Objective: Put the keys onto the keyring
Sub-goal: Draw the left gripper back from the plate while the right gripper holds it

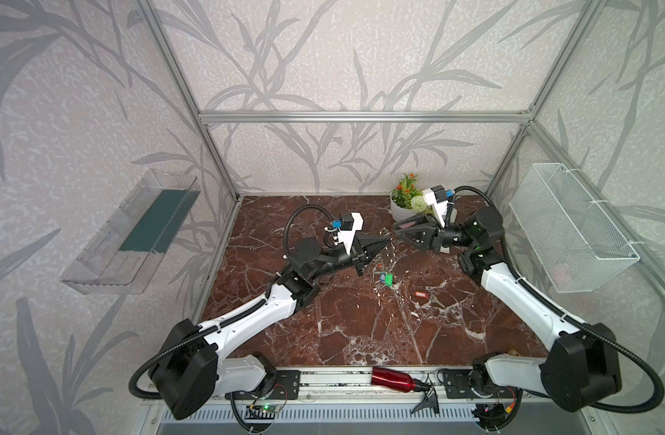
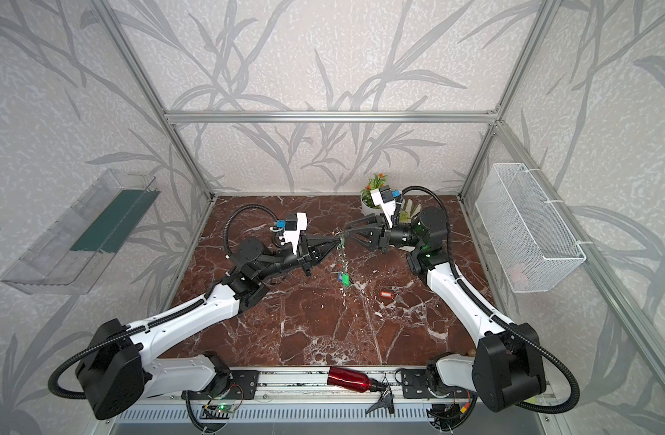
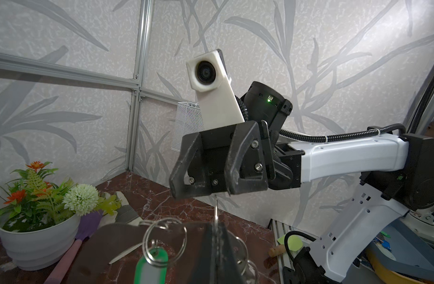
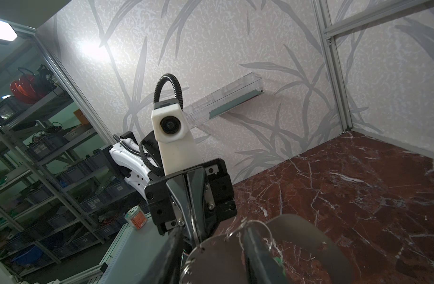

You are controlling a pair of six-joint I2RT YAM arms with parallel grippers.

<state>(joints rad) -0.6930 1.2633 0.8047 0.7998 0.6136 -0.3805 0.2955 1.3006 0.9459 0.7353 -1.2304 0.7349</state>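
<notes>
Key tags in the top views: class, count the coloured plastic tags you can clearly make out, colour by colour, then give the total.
Green tag on the keyring: 1
Blue tag beside it: 1
Red-orange tag loose on the table: 1
Total: 3

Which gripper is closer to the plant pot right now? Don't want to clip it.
Right. The right gripper hovers just in front of the plant pot, open at the keyring; the left gripper, shut on the keyring, sits slightly farther from the pot.
</notes>
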